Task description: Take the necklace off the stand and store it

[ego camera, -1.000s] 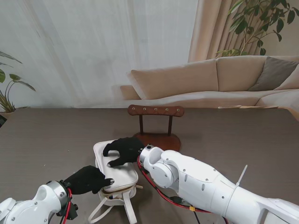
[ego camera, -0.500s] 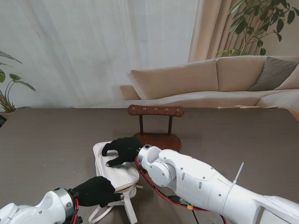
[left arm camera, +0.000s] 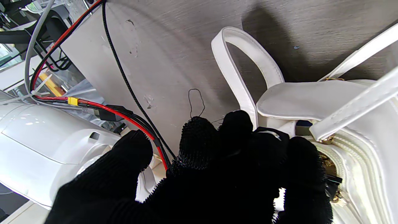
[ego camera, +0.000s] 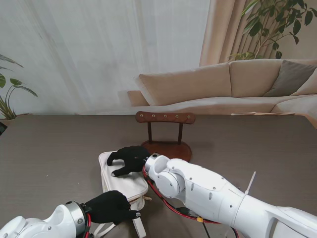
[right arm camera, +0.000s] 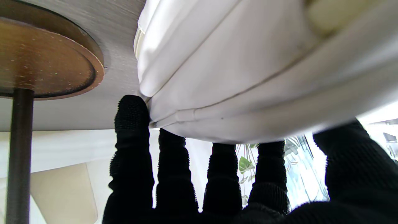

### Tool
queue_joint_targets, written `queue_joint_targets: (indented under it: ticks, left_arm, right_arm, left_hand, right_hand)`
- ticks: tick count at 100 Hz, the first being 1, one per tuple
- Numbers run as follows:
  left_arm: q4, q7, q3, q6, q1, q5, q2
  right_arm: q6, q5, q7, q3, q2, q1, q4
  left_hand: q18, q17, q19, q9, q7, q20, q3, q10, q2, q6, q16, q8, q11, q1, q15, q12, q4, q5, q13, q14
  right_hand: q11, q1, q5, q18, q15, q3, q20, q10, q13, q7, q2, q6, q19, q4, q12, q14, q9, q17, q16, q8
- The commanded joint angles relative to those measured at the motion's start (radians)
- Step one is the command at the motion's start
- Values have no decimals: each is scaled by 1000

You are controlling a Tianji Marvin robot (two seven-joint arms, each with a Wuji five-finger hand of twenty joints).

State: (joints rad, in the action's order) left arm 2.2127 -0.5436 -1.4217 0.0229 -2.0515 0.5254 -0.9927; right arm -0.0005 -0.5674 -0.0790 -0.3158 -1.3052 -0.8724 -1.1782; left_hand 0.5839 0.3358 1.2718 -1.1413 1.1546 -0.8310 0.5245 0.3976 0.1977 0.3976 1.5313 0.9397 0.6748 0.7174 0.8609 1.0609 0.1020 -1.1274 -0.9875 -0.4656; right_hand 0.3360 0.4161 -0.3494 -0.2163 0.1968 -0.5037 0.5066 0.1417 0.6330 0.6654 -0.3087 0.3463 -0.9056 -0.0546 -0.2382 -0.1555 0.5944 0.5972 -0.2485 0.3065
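On the brown table, just nearer to me than the wooden stand, lies a white bag with its straps trailing toward me. Both black-gloved hands are on it. My right hand rests on the far end of the bag, palm down, its fingers spread and pressing against the white leather; the wrist view shows them laid flat on the bag's surface rather than curled round anything, with the stand's round base just beside. My left hand is at the bag's near end, by the gold zipper, with its fingers bunched together; whether they pinch the zipper pull or something else I cannot tell, since the glove hides it. The stand's top bar carries nothing that I can make out. The necklace is likely the thin dark loop that shows at my left fingertips in the wrist view. A white strap loop lies on the table beyond the left fingertips, and red and black cables run along the right arm nearby.
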Motion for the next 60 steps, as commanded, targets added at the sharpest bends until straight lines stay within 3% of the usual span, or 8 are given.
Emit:
queue_joint_targets:
  ticks: [1,60]
  left_arm:
    - [37,-34,18,-9,-4,-10,-3]
    - [50,6,90,-71,23,3,-4]
  right_arm:
    - [9,-6,54,36,2,-44,41]
    - [46,-7,78,45,6,-50,17]
  left_hand:
    - [-104,21,85,-41,47,3,-25,-57,14,-51,5,-5,3,-21,14,-9,-13,-20,-52,-19]
    - [-95,55,107,-53,51,10,-29,-68,10,-63,7,-8,9,-28,45,-12,-13,-16,-68,-6]
  right_hand:
    - [20,60,-38,33,75,35,19,-27,43,-16,11,-85,-6,28,6,15,19,-366,-41,-8]
    - [19,59,-46,42,99,42,36,-39,55,-18,17,-103,-27,29,7,-3,21,-369,-60,-3]
